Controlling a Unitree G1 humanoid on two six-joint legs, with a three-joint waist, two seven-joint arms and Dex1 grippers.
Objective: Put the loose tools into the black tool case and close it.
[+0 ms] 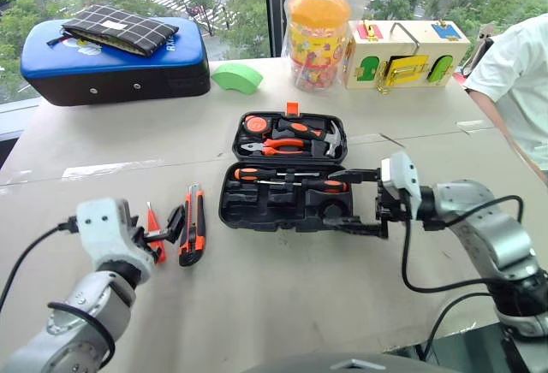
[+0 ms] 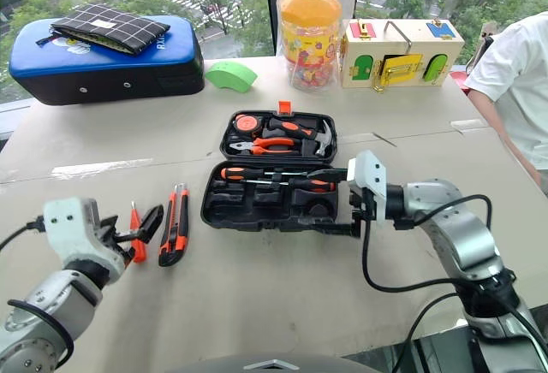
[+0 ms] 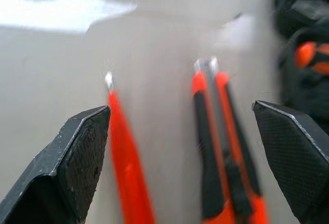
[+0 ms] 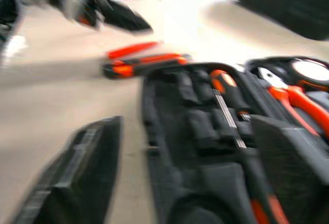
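Left hand: near left of the bench, fingers spread wide, empty. In the left wrist view its two black pads stand apart with the slim tool and the knife lying between them on the bench surface.

Small slim orange tool: loose on the bench, just beside the left hand's fingers, tip pointing away from the robot.

Orange-black utility knife: loose on the bench, lengthwise, just right of the slim tool and left of the case, not touching the case.

Larger blue-topped black case: far left of the bench, shut, a dark checked pouch resting on top.

Green curved block: far side, between the blue-topped case and the jar.

Black tool case: centre of the bench, open flat. Far half holds pliers, hammer and round tape measure. Near half holds two black-and-orange-handled screwdrivers lying crosswise in the slots; other slots look dark and cannot be read.

Yellow-lidded jar: far side, behind the case.

Wooden latch box: far right, beside the jar.

Right hand: at the case's right edge, pointing left, fingers wide apart, holding nothing; one finger over the screwdriver row, the other by the case's near right corner.

Person's sleeve: far right edge.
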